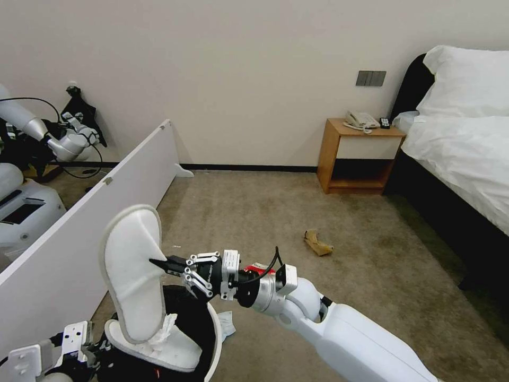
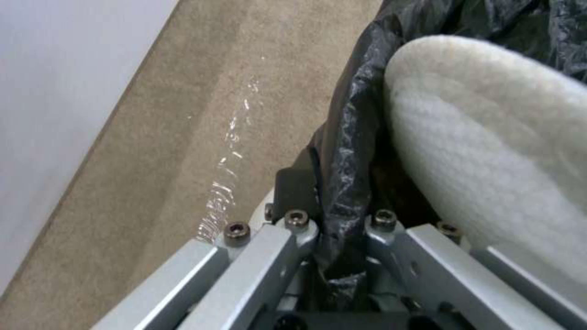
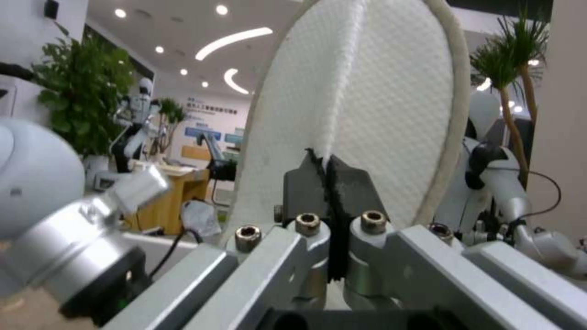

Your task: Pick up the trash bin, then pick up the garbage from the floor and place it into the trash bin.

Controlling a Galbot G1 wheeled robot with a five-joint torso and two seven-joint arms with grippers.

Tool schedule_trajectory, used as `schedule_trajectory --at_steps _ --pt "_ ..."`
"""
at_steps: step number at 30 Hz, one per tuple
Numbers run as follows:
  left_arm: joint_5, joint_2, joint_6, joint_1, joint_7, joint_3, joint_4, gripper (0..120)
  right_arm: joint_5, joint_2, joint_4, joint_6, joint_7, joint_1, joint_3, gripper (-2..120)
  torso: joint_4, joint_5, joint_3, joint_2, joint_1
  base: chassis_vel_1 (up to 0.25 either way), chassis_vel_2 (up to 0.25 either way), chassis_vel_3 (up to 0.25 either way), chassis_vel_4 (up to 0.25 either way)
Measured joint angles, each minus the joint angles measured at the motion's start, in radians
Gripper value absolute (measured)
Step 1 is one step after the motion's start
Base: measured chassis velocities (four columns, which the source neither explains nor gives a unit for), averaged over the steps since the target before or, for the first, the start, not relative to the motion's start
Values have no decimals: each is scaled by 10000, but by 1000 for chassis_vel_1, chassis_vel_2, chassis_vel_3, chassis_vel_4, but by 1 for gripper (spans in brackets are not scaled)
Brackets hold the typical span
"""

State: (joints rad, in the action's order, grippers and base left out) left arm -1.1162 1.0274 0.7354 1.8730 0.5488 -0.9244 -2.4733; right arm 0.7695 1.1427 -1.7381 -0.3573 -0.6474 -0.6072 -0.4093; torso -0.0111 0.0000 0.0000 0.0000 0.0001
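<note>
Left gripper (image 1: 79, 353) at the near edge of the head view, fingers pressed together on the black bag folded over the rim of the trash bin (image 1: 214, 334); the left wrist view shows the liner pinched between them. Bin sits low at the front, just beside the long white board (image 1: 106, 212). One white slipper (image 1: 159, 347) lies across the bin's mouth with crumpled tissue (image 1: 167, 326) against it. Right gripper (image 1: 167, 263) reaches in from the right, fingertips closed on the edge of a second slipper (image 1: 132, 270), held upright above the bin. Banana peel lies on the carpet (image 1: 265, 212), well apart, toward the wooden nightstand (image 1: 358, 156) and bed (image 1: 461, 143).
</note>
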Motion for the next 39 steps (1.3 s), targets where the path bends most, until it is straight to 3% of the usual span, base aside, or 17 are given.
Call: schedule_trajectory --at_steps 10,39 --pt "-117 -67 0 -8 25 -64 -53 2 -458 -54 567 -196 -416 -369 -12 0 -1 0 0 0 0 0 0 0 0" --pt "-962 -365 0 133 258 -264 -272 2 -1220 1394 3177 -622 -1388 -671 -314 0 0 -1 0 0 -1 0 0 0 0"
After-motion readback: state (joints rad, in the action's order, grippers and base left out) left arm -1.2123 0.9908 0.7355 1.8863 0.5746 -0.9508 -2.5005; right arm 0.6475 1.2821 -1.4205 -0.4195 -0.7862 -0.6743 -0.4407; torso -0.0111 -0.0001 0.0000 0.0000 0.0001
